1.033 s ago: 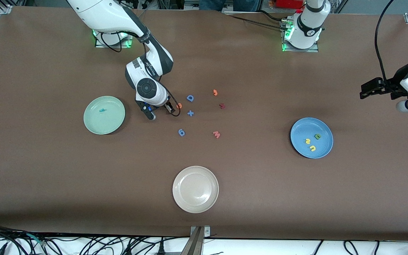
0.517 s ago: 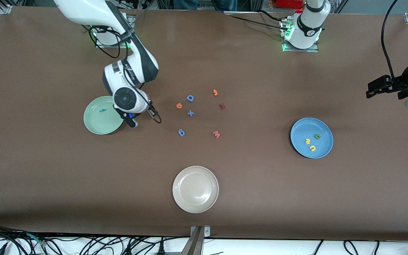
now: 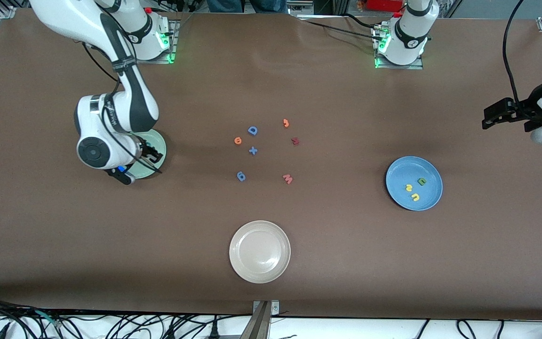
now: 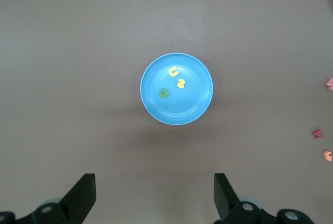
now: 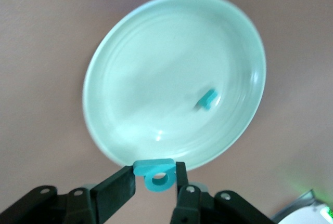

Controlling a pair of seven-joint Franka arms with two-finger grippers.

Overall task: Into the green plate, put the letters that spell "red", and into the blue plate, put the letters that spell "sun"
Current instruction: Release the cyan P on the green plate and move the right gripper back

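My right gripper (image 5: 156, 178) is shut on the teal "d" (image 5: 157, 174) and hangs over the edge of the green plate (image 5: 156, 52). A teal "r" (image 5: 207, 100) lies in that plate. In the front view the right arm hides most of the green plate (image 3: 159, 140). The orange "e" (image 3: 238, 140) lies on the table among the loose letters. The blue plate (image 3: 402, 172) holds the green "n" (image 3: 422, 181), yellow "s" (image 3: 409, 187) and yellow "u" (image 3: 415, 197). My left gripper (image 3: 487, 117) waits open and empty above the table's end by the blue plate (image 4: 195, 107).
Loose on the middle of the table lie a blue "D" (image 3: 252, 130), a blue plus (image 3: 252, 150), a blue digit (image 3: 241, 176), a pink "W" (image 3: 288, 178), a dark red letter (image 3: 295, 141) and an orange "3" (image 3: 286, 123). A cream-white plate (image 3: 259, 273) sits nearest the front camera.
The right arm has swung from the cluster of letters over to the green plate, carrying the teal "d". The left gripper has barely shifted.
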